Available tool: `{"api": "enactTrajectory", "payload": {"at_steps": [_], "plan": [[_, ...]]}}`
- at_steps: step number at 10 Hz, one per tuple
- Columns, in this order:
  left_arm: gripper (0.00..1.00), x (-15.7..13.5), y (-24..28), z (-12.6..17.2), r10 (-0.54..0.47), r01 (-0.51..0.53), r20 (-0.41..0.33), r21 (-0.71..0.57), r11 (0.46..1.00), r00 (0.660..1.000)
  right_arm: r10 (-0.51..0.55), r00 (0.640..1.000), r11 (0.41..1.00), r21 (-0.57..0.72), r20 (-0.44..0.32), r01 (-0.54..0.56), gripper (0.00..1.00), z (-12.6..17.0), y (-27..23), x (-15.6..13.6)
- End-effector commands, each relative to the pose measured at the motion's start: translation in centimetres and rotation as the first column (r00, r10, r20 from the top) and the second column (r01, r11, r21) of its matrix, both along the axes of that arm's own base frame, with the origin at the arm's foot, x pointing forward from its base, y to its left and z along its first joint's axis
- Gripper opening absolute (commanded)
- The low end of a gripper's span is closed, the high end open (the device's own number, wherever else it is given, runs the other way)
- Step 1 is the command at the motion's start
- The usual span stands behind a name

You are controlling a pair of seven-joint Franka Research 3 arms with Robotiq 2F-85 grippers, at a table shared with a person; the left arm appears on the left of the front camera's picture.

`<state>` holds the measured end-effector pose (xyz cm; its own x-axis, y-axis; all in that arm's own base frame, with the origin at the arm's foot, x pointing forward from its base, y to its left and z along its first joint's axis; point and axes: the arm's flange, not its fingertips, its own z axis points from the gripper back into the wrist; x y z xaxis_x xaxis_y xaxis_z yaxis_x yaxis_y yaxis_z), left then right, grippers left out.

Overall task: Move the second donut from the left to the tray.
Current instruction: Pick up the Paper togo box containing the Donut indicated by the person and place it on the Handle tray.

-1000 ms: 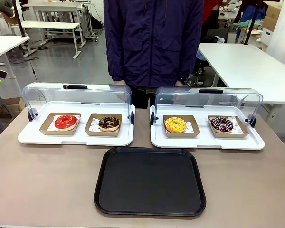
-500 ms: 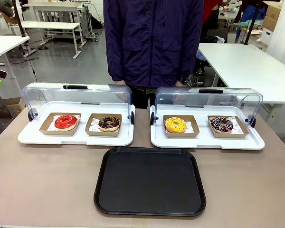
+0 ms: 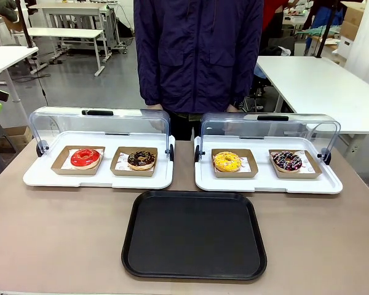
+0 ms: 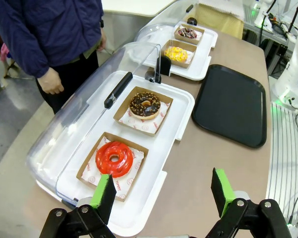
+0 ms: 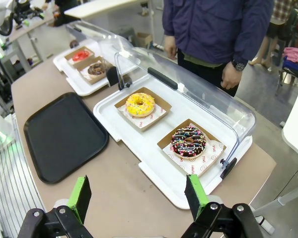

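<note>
The chocolate-glazed donut with pale crumbs (image 3: 141, 159) sits in its brown cardboard holder on the left white tray, second from the left; the left wrist view shows the same donut (image 4: 144, 104), and it appears far off in the right wrist view (image 5: 96, 69). The black tray (image 3: 194, 233) lies flat in the table's middle, bare, also seen as the black tray (image 4: 232, 104) and the black tray (image 5: 62, 134). My left gripper (image 4: 163, 192) hangs open above the table's left end, near the red donut. My right gripper (image 5: 138, 196) hangs open above the right end.
A red-glazed donut (image 3: 85, 158) shares the left white tray (image 3: 98, 178). The right white tray (image 3: 268, 182) holds a yellow donut (image 3: 227, 161) and a sprinkled dark donut (image 3: 287, 161). Both clear domed lids (image 3: 99, 126) are swung back open. A person in a dark jacket (image 3: 198, 55) stands at the far edge.
</note>
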<state>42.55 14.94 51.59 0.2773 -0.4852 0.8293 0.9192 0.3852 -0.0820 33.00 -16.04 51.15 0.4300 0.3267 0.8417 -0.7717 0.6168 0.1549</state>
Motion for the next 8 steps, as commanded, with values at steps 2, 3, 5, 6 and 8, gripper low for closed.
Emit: {"api": "enactTrajectory", "payload": {"at_steps": [2, 3, 5, 6, 8], "plan": [[1.00, -0.08, -0.01, 0.06, -0.014, 0.014, 0.006, 0.000, 1.000, 1.000, 0.012, 0.999, 1.000, 0.007, 0.031, -0.012, 1.00, 0.12, -0.02, 0.30], [1.00, -0.08, -0.01, 0.06, -0.014, 0.014, 0.006, 0.000, 1.000, 1.000, 0.012, 0.999, 1.000, 0.007, 0.031, -0.012, 1.00, 0.12, -0.02, 0.30], [1.00, -0.08, -0.01, 0.06, -0.014, 0.014, 0.006, 0.000, 1.000, 1.000, 0.012, 0.999, 1.000, 0.007, 0.031, -0.012, 1.00, 0.12, -0.02, 0.30], [1.00, -0.08, -0.01, 0.06, -0.014, 0.014, 0.006, 0.000, 1.000, 1.000, 0.012, 0.999, 1.000, 0.007, 0.031, -0.012, 1.00, 0.12, -0.02, 0.30], [1.00, -0.08, -0.01, 0.06, -0.014, 0.014, 0.006, 0.000, 1.000, 1.000, 0.012, 0.999, 1.000, 0.007, 0.031, -0.012, 1.00, 0.12, -0.02, 0.30]]}}
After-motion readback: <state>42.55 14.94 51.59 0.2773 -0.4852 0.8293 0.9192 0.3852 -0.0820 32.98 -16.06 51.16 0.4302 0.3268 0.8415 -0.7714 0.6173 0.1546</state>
